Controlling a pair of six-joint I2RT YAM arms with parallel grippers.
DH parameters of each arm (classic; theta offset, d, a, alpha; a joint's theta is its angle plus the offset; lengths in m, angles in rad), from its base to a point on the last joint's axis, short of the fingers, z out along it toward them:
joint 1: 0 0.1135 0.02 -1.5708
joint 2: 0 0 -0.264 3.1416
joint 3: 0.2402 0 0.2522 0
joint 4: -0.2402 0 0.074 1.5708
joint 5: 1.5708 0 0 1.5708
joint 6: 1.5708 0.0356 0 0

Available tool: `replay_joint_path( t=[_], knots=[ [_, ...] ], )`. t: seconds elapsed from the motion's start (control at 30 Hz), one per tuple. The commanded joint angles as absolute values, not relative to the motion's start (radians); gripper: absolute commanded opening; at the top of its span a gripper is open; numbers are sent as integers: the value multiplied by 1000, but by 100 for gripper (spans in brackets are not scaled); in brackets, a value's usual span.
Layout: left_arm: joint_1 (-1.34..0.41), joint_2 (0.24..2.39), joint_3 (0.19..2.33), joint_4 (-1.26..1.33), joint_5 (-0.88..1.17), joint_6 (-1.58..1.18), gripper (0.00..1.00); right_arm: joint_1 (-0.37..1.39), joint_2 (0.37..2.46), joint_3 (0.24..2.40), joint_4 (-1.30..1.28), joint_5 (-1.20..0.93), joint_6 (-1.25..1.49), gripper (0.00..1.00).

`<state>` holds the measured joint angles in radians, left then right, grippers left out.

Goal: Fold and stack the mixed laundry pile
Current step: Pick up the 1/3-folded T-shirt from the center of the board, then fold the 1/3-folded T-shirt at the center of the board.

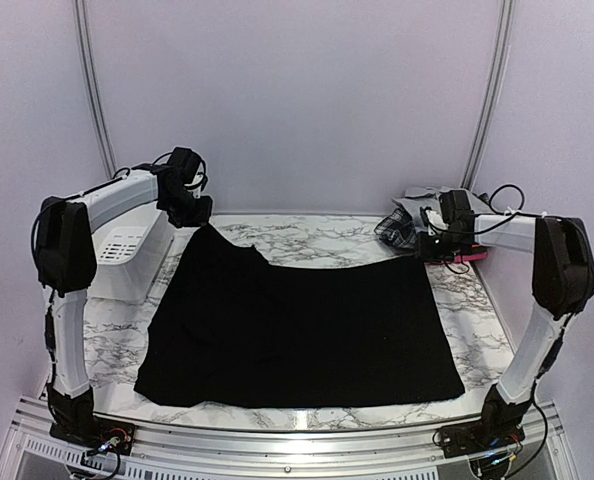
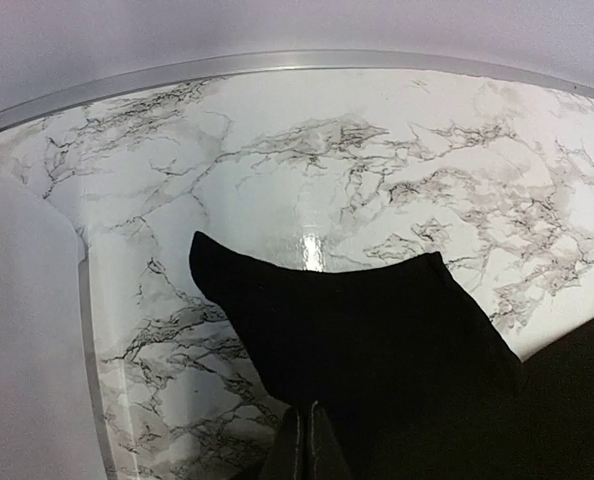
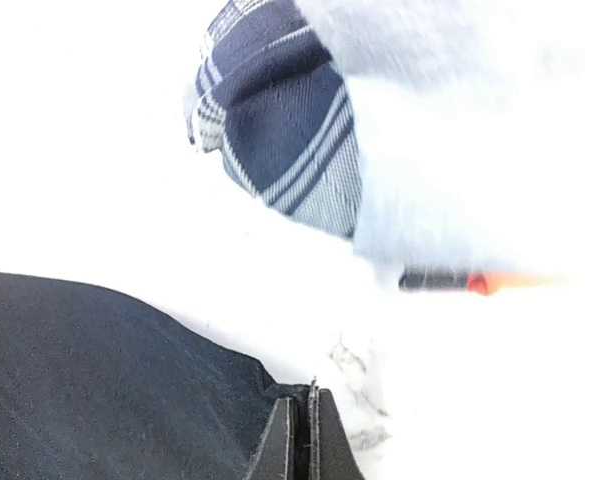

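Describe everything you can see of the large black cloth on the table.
The black cloth is large, plain, matte and soft-looking, and roughly rectangular. It lies spread nearly flat over the middle of the marble table, its near edge close to the table's front edge. Its far left corner stands up in a peak, pinched by the left hand. The right hand is closed on its far right corner.

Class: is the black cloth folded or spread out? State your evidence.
Spread: the black cloth lies flat across the table, its far corners pinched by the left gripper and right gripper.
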<state>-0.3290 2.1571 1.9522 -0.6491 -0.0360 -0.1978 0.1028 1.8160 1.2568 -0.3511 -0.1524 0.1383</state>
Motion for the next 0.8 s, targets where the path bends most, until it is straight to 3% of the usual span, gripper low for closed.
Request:
replay_joint_path(
  t=[0.0, 0.77],
  knots=[
    [-330, 2046, 1834, -601, -48, -209, 0, 109, 1723, 1213, -367, -160, 141, 0],
    [-435, 1443, 1111, -489, -21, -318, 0, 85, 1348, 863, -428, -193, 167, 0]
  ],
)
